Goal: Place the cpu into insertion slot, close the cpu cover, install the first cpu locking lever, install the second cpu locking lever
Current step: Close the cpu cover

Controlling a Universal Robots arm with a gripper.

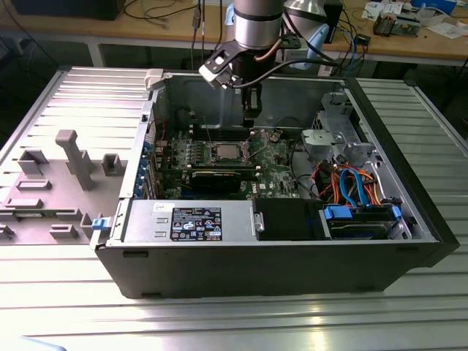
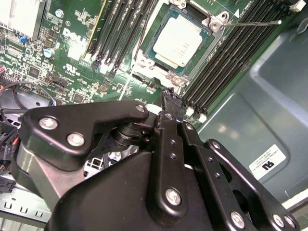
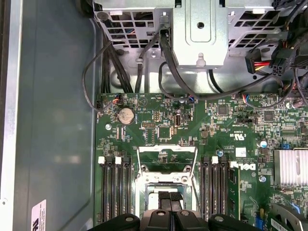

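On the slatted surface (image 1: 58, 307) stands the open computer case (image 1: 292, 270), whose near power supply carries a black-and-white label (image 1: 197, 223) with print too small to read. A white sticker (image 2: 268, 162) sits on the bare case wall beside the memory slots. Further right the cpu (image 1: 225, 152) lies seated in the insertion slot (image 2: 144, 58) with the cpu cover (image 3: 167, 148) raised, and just right of it hangs the gripper (image 1: 250, 121), jaws pressed together on nothing.

A lab: slotted metal table (image 1: 219, 322), cable-strewn workbench (image 1: 66, 31) behind
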